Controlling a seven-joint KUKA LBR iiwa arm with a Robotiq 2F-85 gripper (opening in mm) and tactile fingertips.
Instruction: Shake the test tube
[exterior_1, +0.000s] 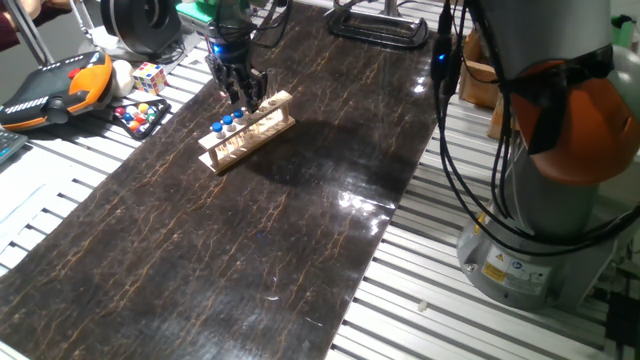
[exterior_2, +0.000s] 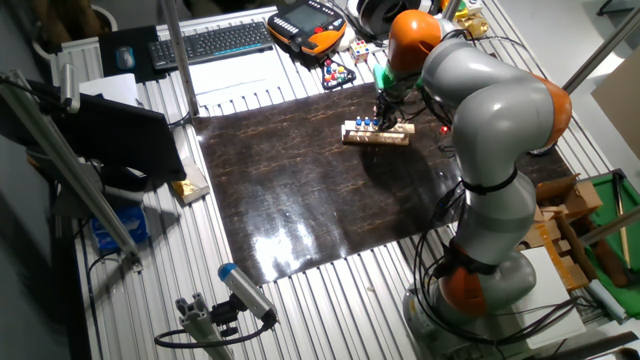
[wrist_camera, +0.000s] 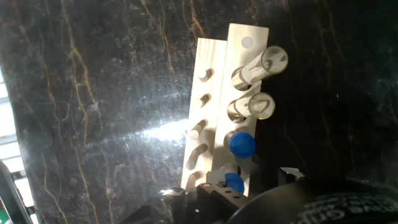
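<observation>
A light wooden rack (exterior_1: 247, 130) stands on the dark mat and holds several test tubes with blue tops (exterior_1: 228, 121). My gripper (exterior_1: 242, 98) hangs straight over the rack's middle, fingers down at tube height and apart. In the hand view the rack (wrist_camera: 214, 93) holds two clear tubes without tops (wrist_camera: 261, 106), then a blue-topped tube (wrist_camera: 241, 144). Another blue-topped tube (wrist_camera: 234, 183) sits at the bottom edge between my dark fingers (wrist_camera: 213, 186). The other fixed view shows the gripper (exterior_2: 384, 112) above the rack (exterior_2: 377, 134). I cannot tell whether the fingers touch a tube.
A Rubik's cube (exterior_1: 148, 76), a tray of coloured balls (exterior_1: 140, 115) and an orange teach pendant (exterior_1: 60, 90) lie left of the mat. The arm's base (exterior_1: 540, 230) with cables stands to the right. A keyboard (exterior_2: 215, 42) lies at the back.
</observation>
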